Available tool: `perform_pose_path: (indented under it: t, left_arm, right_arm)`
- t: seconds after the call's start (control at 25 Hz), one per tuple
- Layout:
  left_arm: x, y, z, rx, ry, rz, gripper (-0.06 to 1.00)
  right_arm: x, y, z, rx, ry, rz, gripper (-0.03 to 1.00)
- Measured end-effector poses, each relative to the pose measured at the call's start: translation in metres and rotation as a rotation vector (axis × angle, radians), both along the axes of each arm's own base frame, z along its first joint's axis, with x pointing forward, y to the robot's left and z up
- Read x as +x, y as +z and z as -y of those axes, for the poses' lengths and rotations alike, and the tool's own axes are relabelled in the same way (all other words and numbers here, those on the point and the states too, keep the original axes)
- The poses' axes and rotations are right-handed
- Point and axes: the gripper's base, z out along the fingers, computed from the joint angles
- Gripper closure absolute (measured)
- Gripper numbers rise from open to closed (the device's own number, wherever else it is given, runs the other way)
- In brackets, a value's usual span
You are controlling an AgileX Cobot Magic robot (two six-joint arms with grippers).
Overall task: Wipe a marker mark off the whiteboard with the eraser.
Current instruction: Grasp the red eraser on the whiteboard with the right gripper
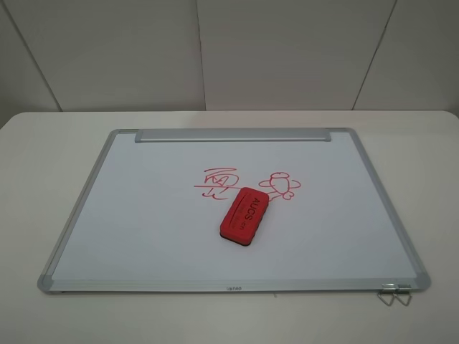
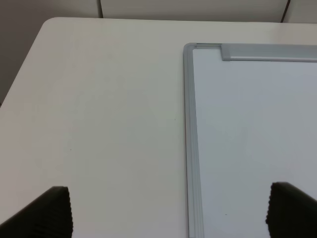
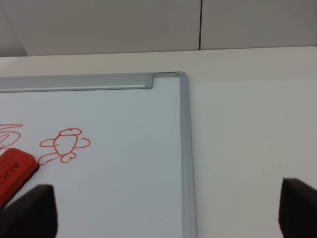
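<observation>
Dark ribbed fingers (image 2: 49, 213) of the left end effector (image 2: 171, 213) sit closest to the left wrist camera. They are spread wide with nothing between them, one over the bare bench (image 2: 99, 124) and the other over the whiteboard (image 2: 247, 129), straddling its left frame edge. The right end effector (image 3: 164, 210) is likewise fully apart and empty. One finger (image 3: 299, 208) is above the bench and the other above the board, near the eraser (image 3: 12, 171). Neither arm appears in the high view.

From above, the whiteboard (image 1: 143, 215) lies flat on the white bench (image 1: 43, 158), its silver tray strip (image 1: 233, 135) along the far edge and a small wire clip (image 1: 394, 292) at the near right corner. The marker mark (image 1: 215, 180), a red angular scribble, sits a little beyond the board's middle. The red cartoon figure (image 1: 281, 185) is drawn to its right, apart from it. The eraser (image 1: 244, 213) rests on the board, lettering up and turned at a slant. Its far end points into the gap between the two drawings, just beside the mark's near right edge; whether it covers any stroke cannot be told.
</observation>
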Motion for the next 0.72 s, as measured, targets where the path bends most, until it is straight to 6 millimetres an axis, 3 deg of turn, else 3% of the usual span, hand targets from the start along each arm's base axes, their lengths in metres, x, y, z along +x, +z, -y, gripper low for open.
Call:
perform_pose_path:
  t: [0.2, 0.32, 0.56, 0.72]
  left_arm:
    - [0.000, 0.000, 0.000, 0.000, 0.000, 0.000, 0.16]
    - [0.000, 0.000, 0.000, 0.000, 0.000, 0.000, 0.16]
    - [0.000, 0.000, 0.000, 0.000, 0.000, 0.000, 0.16]
    - [0.000, 0.000, 0.000, 0.000, 0.000, 0.000, 0.16]
  right_arm:
    - [0.004, 0.000, 0.000, 0.000, 0.015, -0.027, 0.16]
    - [0.023, -0.001, 0.000, -0.001, 0.018, -0.147, 0.16]
    - [0.086, 0.007, -0.002, -0.003, 0.025, -0.397, 0.16]
    - [0.128, 0.014, -0.015, 0.020, 0.084, -0.491, 0.16]
